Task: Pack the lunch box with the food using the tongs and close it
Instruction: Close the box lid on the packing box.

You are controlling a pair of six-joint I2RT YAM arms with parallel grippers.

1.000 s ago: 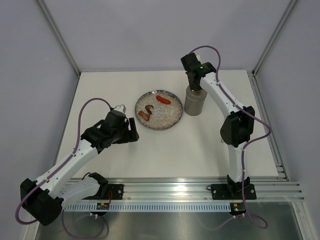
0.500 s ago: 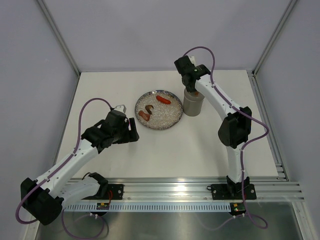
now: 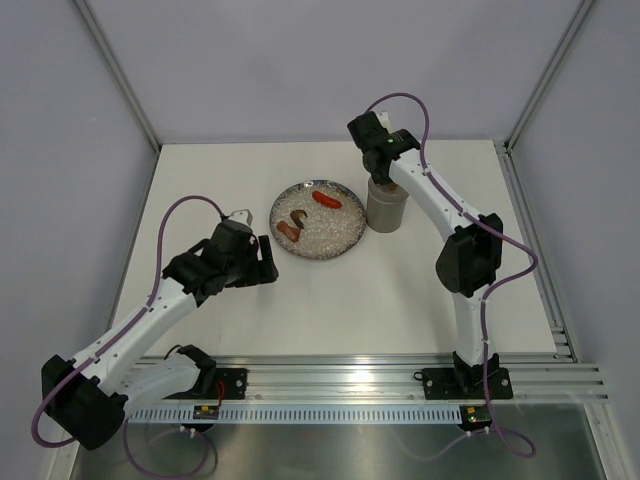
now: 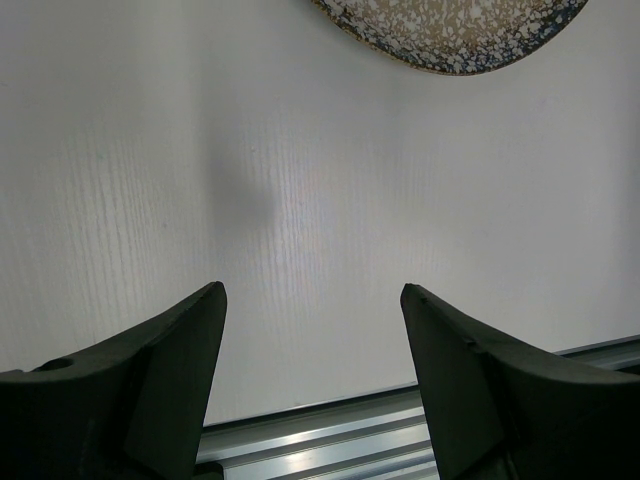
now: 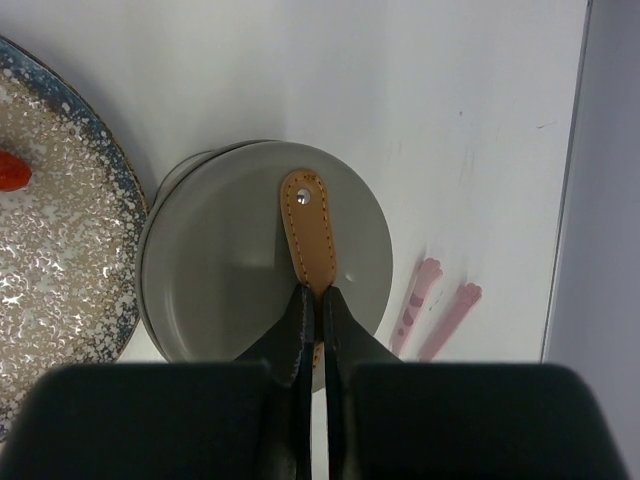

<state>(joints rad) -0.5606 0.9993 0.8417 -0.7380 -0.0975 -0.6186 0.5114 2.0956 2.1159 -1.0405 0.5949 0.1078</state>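
The grey-olive lunch box (image 3: 385,208) stands right of the glittery plate (image 3: 318,240). A flat grey lid (image 5: 230,250) covers its mouth, with the canister's rim (image 5: 150,262) peeking out on the left. My right gripper (image 5: 318,290) is shut on the lid's orange strap (image 5: 305,225). Food lies on the plate: a red sausage (image 3: 326,200) and two brown pieces (image 3: 293,224). The pink tongs (image 5: 432,308) lie on the table just right of the canister. My left gripper (image 4: 312,290) is open over bare table, near the plate's left edge.
The plate's rim (image 4: 450,50) shows at the top of the left wrist view. A metal rail (image 3: 380,378) runs along the table's near edge. Enclosure walls with a post (image 3: 530,100) stand close behind and right of the canister.
My right wrist has shifted a little left and back with the lid, settling over the canister. The left arm has not moved.
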